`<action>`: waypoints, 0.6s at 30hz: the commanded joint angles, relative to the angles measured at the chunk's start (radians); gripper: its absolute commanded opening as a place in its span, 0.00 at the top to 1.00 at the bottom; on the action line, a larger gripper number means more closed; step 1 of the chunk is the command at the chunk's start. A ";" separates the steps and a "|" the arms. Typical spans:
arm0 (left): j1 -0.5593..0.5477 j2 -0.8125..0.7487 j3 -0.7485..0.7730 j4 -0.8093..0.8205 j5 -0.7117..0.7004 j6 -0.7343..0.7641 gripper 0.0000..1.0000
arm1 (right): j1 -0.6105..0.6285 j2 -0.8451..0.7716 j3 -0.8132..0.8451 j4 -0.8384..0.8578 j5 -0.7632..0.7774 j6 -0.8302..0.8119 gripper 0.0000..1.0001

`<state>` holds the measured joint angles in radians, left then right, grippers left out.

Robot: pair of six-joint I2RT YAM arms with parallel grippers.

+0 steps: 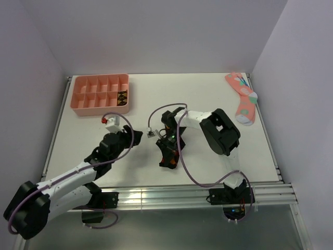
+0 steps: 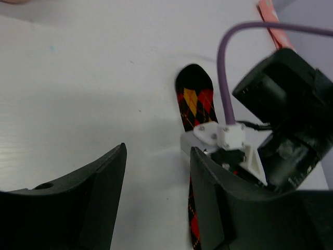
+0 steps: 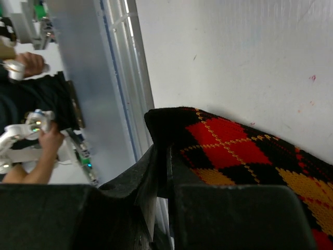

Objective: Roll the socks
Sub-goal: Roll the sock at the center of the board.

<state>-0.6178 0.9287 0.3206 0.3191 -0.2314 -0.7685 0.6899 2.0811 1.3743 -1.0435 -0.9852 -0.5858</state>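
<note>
Here, my right claw (image 3: pixel 161 156) is clenched on the edge of a dark argyle sock with red and orange diamonds (image 3: pixel 234 146), which lies mid-table. My left claw (image 2: pixel 156 156) hangs released just beside it. Far left, a pink plastic divided tray (image 1: pixel 74 96) holds a dark argyle sock with tan diamonds (image 1: pixel 122 97) in one right-end compartment.

Left arm (image 1: pixel 67 179) white, black joints; purple cable (image 2: pixel 222 73); left pincer (image 2: pixel 157 151) black.
</note>
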 commanded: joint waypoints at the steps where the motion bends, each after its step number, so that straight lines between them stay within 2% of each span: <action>1: -0.086 0.071 -0.028 0.222 -0.029 0.112 0.42 | -0.029 0.035 0.034 -0.096 -0.087 -0.029 0.85; 5: -0.183 0.160 -0.083 0.441 0.006 0.167 0.42 | -0.049 0.094 0.045 -0.153 -0.125 -0.077 0.85; 8: -0.220 0.217 -0.113 0.529 0.039 0.193 0.41 | -0.053 0.120 0.031 -0.151 -0.132 -0.074 0.85; 12: -0.227 0.303 -0.129 0.664 0.173 0.222 0.40 | -0.067 0.125 0.023 -0.130 -0.135 -0.057 0.85; 16: -0.227 0.366 -0.138 0.716 0.338 0.225 0.38 | -0.082 0.129 0.017 -0.116 -0.133 -0.039 0.85; 18: -0.227 0.371 -0.147 0.709 0.372 0.227 0.37 | -0.085 0.131 0.012 -0.107 -0.132 -0.034 0.85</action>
<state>-0.8398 1.2919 0.1886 0.9081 0.0040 -0.5751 0.6201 2.2150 1.3914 -1.1450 -1.0912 -0.6258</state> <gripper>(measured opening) 0.626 0.157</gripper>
